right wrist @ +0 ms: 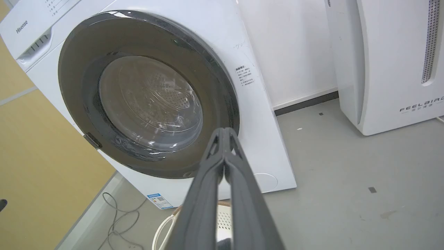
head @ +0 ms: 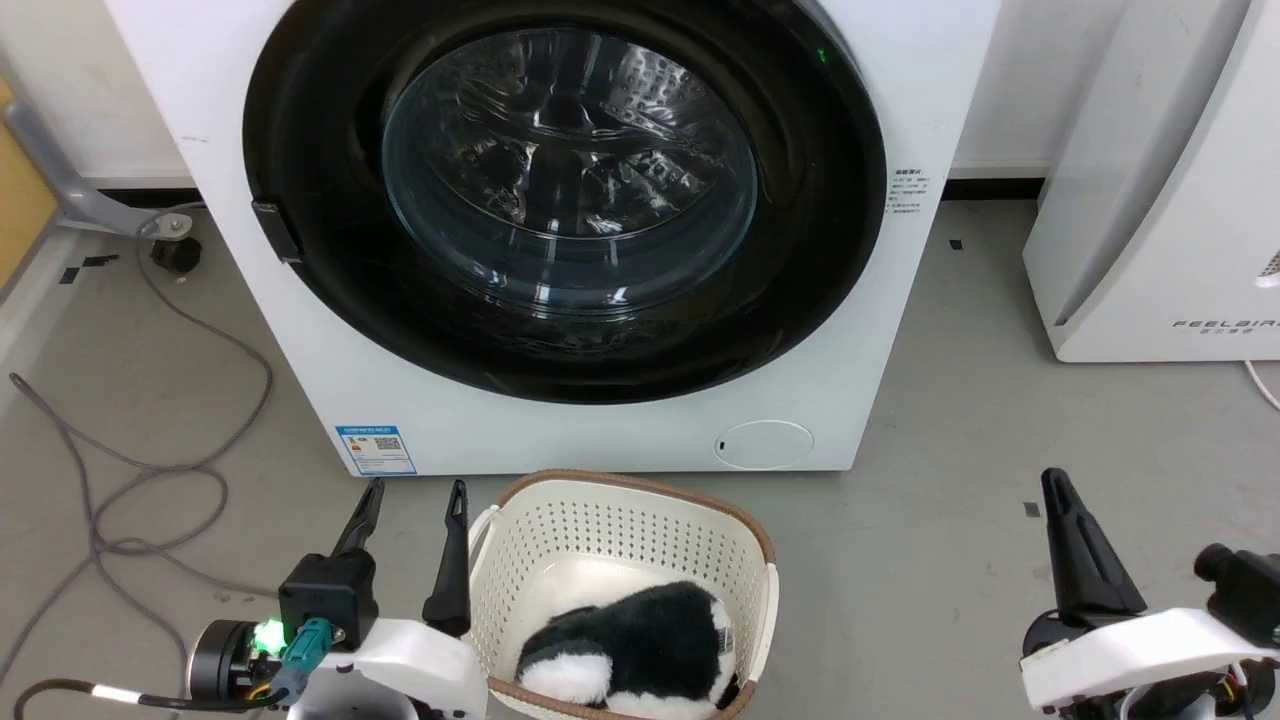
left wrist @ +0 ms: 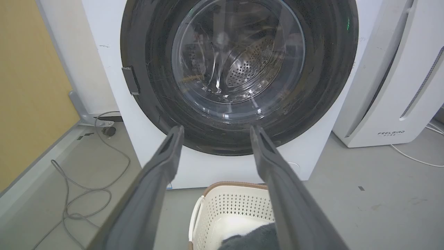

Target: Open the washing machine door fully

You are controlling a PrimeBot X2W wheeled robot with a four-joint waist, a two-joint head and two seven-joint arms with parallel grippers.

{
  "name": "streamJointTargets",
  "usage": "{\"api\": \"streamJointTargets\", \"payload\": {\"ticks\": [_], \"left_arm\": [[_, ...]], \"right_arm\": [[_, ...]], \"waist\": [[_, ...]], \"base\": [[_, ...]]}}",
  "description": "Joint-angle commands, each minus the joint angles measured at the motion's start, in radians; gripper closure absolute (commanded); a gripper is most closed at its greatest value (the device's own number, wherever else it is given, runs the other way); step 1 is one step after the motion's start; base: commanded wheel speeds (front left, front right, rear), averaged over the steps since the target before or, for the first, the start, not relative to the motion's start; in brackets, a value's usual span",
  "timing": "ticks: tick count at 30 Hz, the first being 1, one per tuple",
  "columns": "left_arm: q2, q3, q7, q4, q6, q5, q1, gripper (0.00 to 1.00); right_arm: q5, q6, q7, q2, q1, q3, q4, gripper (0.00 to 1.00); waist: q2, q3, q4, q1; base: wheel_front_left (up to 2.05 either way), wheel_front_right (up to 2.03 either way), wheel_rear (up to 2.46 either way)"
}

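The white washing machine (head: 600,440) stands in front of me. Its round glossy black door (head: 330,250) with the clear glass bowl lies shut flat against the front. A small dark handle tab (head: 277,230) sits on the door's left edge. My left gripper (head: 415,490) is open at the lower left, low and short of the machine, beside a basket. In the left wrist view the left gripper (left wrist: 215,130) points at the door's (left wrist: 149,69) lower rim. My right gripper (head: 1052,480) is shut with nothing in it at the lower right; in the right wrist view the right gripper (right wrist: 224,130) points toward the door (right wrist: 79,83).
A cream perforated basket (head: 560,530) holding a black-and-white plush toy (head: 640,650) stands on the floor just before the washer. A white FEELAIR appliance (head: 1160,200) is at the right. Grey cables (head: 130,440) loop on the floor at the left, near a yellow wall panel (left wrist: 31,86).
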Motion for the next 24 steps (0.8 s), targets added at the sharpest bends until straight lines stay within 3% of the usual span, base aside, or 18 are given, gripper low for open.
{"api": "streamJointTargets", "payload": {"ticks": [1,10,24], "left_arm": [[0.0,-0.009,-0.011,0.0,0.008,-0.008,-0.014,0.0],[0.0,-0.025,-0.03,-0.008,0.017,-0.026,-0.028,0.0],[0.0,-0.044,-0.057,-0.033,0.025,-0.031,-0.058,0.0]], "right_arm": [[0.057,0.002,-0.012,0.0,-0.018,-0.006,0.004,1.0],[0.151,0.003,-0.03,-0.006,-0.105,-0.046,0.038,1.0],[0.329,0.003,-0.049,-0.07,-0.358,-0.073,0.198,1.0]], "waist": [[-0.0001,0.003,-0.002,0.0],[-0.0001,0.02,-0.008,0.0],[-0.0001,0.065,-0.012,0.0]], "base": [[0.0,0.0,0.0],[0.0,0.0,0.0],[0.0,0.0,0.0]]}}
